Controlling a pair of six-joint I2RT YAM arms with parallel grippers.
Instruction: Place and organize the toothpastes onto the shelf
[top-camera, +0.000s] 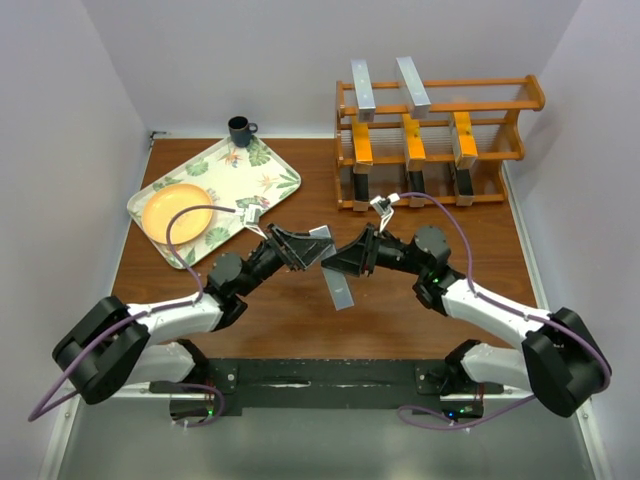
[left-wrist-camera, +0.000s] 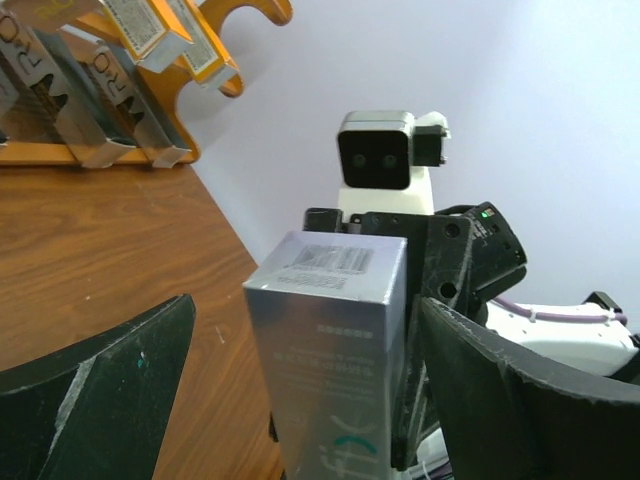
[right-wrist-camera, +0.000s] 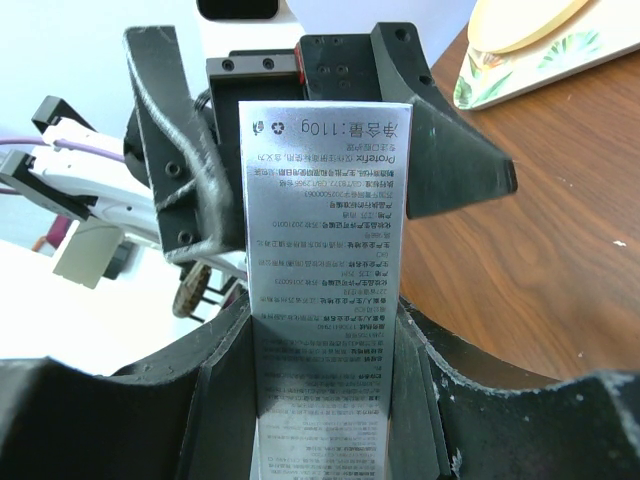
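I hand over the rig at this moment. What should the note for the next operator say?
Left end effector: open, with a finger on each side of the end of the silver box, not gripping it.
Right end effector: shut on that box, mid-table, in front of the shelf.
Done: eight boxes are on the shelf, two silver on top, three orange in the middle, three black at the bottom.
Left: put the held box on the top tier beside the other two.
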